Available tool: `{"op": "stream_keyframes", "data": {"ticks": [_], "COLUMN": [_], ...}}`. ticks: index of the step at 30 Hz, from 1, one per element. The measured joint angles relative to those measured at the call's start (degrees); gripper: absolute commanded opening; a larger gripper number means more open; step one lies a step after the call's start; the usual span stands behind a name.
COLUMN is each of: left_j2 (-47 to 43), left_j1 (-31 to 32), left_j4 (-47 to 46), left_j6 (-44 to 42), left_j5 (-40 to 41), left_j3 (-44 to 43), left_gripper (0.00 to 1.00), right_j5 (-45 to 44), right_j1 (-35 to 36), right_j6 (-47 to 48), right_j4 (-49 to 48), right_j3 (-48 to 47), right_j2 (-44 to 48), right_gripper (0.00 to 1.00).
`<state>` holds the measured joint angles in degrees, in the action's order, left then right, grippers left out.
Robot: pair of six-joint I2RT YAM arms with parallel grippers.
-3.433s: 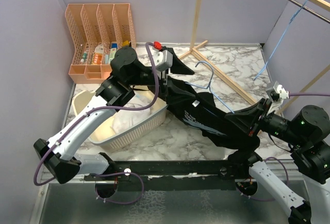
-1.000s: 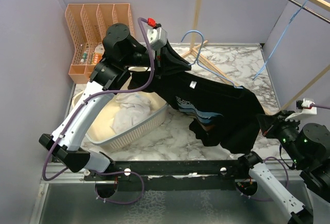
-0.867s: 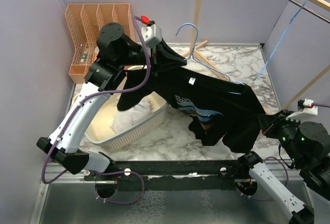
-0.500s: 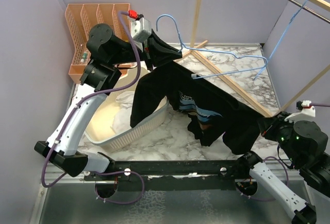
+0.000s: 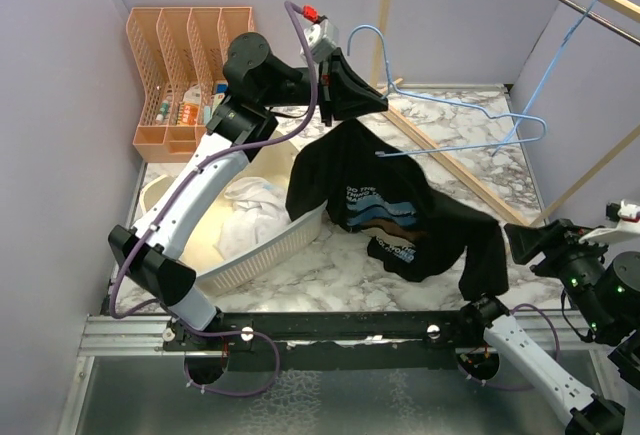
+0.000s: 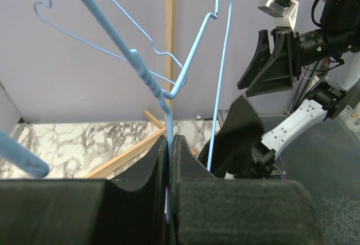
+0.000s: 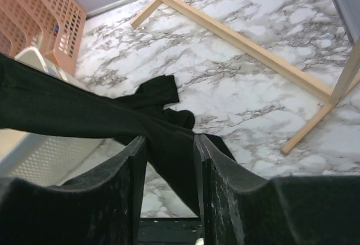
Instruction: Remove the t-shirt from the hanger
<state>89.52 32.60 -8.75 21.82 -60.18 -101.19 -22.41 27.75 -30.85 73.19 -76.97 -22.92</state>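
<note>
The black t-shirt with a blue print hangs from the left end of the blue wire hanger. It sags onto the marble table, with one sleeve trailing toward the right. My left gripper is held high at the back. It is shut on the hanger's wire, which runs between the closed left gripper fingers. My right gripper stands open at the front right, just beyond the sleeve. In the right wrist view, the t-shirt lies beyond the fingertips of the open right gripper.
A white basket holding pale cloth sits left of the shirt. An orange desk organizer stands at the back left. A wooden rack frame lies across the table, and a second blue hanger hangs from the rail at the top right.
My right gripper has opened and let go of the t-shirt. The left arm lifted the hanger up and back, and the shirt slumped onto the table.
</note>
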Motion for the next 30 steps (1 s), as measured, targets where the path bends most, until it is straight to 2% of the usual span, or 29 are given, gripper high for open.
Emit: {"op": "stream_keyframes", "data": {"ticks": [4, 9, 12, 16, 20, 23, 30], "left_j2": [2.5, 3.7, 4.9, 5.0, 4.5, 3.2, 0.0], "left_j1": [1.5, 3.0, 4.3, 6.8, 9.3, 10.9, 12.5], "left_j4": [1.2, 2.9, 8.2, 17.9, 26.8, 30.3, 33.9], "left_j6": [-0.9, -1.5, -5.1, -12.3, -19.6, -23.0, -26.4], "left_j5": [-0.2, -1.1, -1.4, -1.7, -1.3, -1.0, -1.0], "left_j3": [-3.4, -5.3, -7.7, -8.1, -6.1, -2.0, 2.3], "left_gripper": [0.0, 0.0, 0.0, 0.0, 0.0, 0.0, 0.0], "right_j5": [2.8, 6.9, 11.7, 22.1, 31.1, 34.4, 37.3], "right_j1": [0.0, 0.0, 0.0, 0.0, 0.0, 0.0, 0.0], "right_j6": [3.4, 6.8, 8.8, 11.5, 13.6, 15.4, 19.0], "right_j4": [0.1, 0.0, -0.7, -4.2, -7.6, -8.6, -7.5], "right_j3": [-2.3, -6.5, -10.0, -16.8, -22.7, -25.0, -20.1], "right_j2": [-1.6, -3.3, -3.4, -4.3, -7.5, -11.5, -19.2], "right_gripper": [0.67, 0.62, 0.58, 0.57, 0.6, 0.62, 0.64]}}
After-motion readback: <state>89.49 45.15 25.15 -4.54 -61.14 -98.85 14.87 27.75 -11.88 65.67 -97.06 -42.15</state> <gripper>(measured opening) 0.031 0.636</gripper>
